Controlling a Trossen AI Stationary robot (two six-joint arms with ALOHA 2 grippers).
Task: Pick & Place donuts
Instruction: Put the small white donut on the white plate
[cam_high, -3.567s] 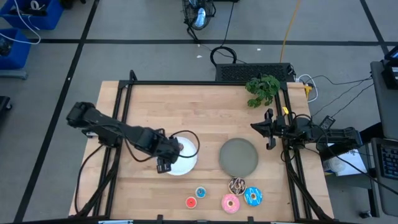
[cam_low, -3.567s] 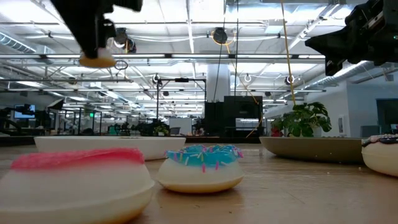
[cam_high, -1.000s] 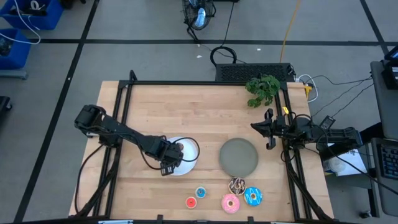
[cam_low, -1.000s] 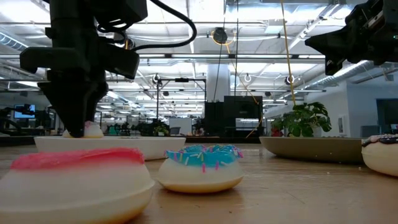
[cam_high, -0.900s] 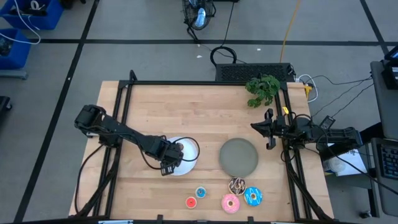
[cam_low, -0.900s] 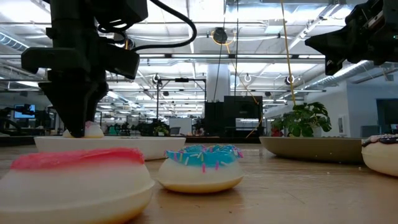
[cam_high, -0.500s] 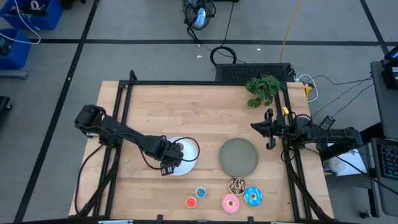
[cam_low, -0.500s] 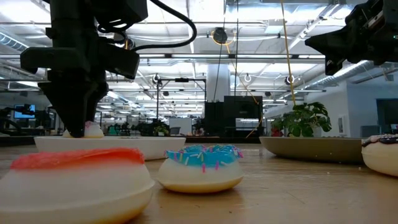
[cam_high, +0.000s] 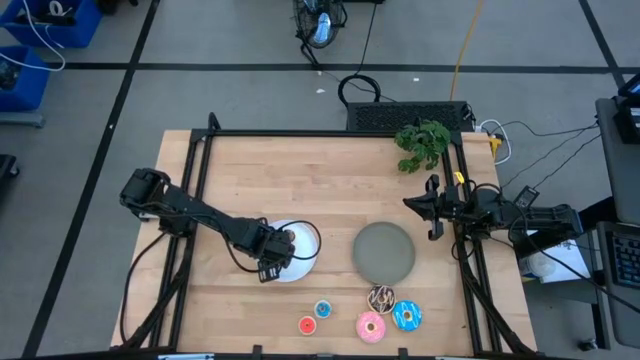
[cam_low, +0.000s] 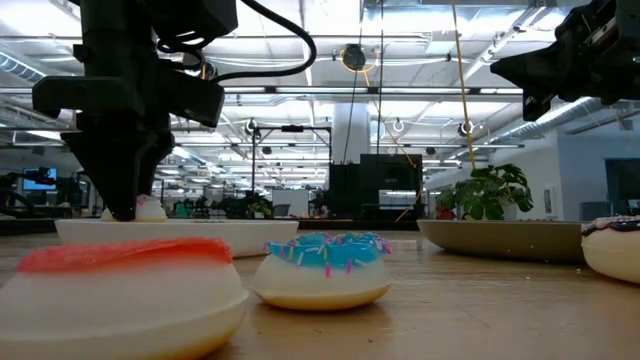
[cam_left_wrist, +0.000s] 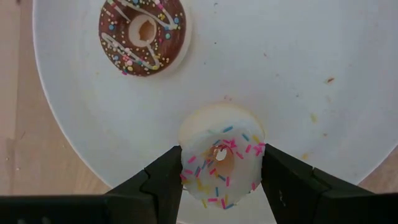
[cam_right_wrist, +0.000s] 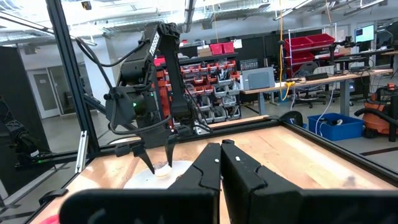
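Note:
My left gripper (cam_high: 283, 243) is low over the white plate (cam_high: 303, 263) and shut on a small white-iced donut with coloured sprinkles (cam_left_wrist: 221, 163). A tiny brown donut with pale drizzle (cam_left_wrist: 143, 31) lies flat on the same plate (cam_left_wrist: 292, 68). Near the table's near edge lie a tiny red donut (cam_high: 307, 325), a tiny blue one (cam_high: 322, 309), a pink one (cam_high: 371, 325), a blue one (cam_high: 406, 316) and a dark brown drizzled one (cam_high: 381, 297). My right gripper (cam_high: 432, 210) waits shut, high at the table's right side. My left gripper pinches the sprinkled donut by its outer rim (cam_left_wrist: 184, 168), one finger (cam_left_wrist: 163, 182) on each of two opposite sides. The fingers come from above, pointing down. The donut (cam_low: 148, 208) is down at the white plate's surface; whether it rests on it I cannot tell.
The grey plate (cam_high: 384, 252) lies right of the white one, just beyond the row of donuts. A green plant (cam_high: 422, 143) stands at the far right corner. The table's far half shows bare wood. A black frame runs along the left, far and right edges.
Nothing has moved within the last second. Before that, my left gripper came down with the sprinkled donut from high above the white plate to the plate's surface, still shut on it.

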